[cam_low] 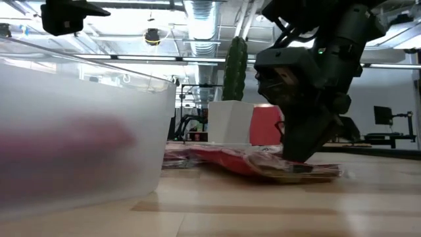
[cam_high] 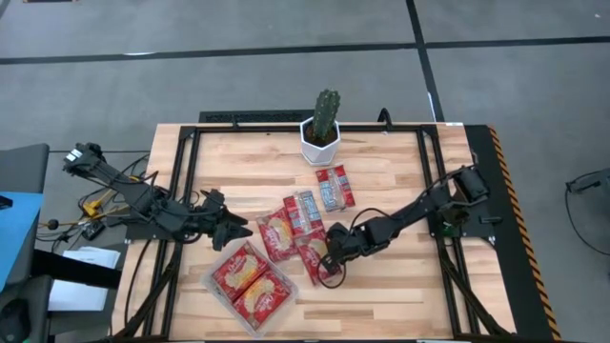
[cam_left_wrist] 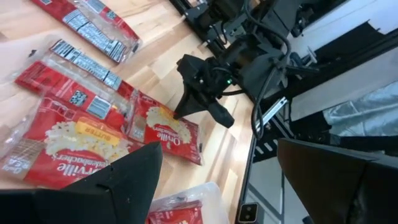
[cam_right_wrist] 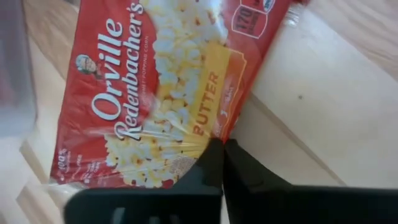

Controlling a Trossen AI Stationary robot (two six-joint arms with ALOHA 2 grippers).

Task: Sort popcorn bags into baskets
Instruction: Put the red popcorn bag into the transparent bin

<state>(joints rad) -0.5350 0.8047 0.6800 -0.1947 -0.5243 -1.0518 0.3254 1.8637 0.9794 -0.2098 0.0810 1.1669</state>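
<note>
A large red popcorn bag (cam_high: 313, 259) with a yellow picture lies flat on the table, and my right gripper (cam_high: 332, 252) stands shut at its edge. Another large bag (cam_high: 275, 234) and two slim bags with silver middles (cam_high: 306, 211) (cam_high: 335, 187) lie just beyond it. The clear tray (cam_high: 212, 277) sits near the table's near edge with two large bags (cam_high: 250, 284) lying side by side inside. My left gripper (cam_high: 229, 227) hovers open above the table, beside the tray's far corner, touching nothing. My right gripper (cam_right_wrist: 222, 149) is shut on the long side edge (cam_right_wrist: 225, 132) of the large bag, toward the near end of that side, pinched at the fingertips. The fingers (cam_low: 299, 141) come steeply from above. The bag (cam_low: 263, 161) lies flat on the table.
A white hexagonal pot with a green cactus (cam_high: 322, 129) stands at the table's far edge. A black frame (cam_high: 186, 191) runs along the table's sides. Bare wood lies to the right of the bags and along the near edge.
</note>
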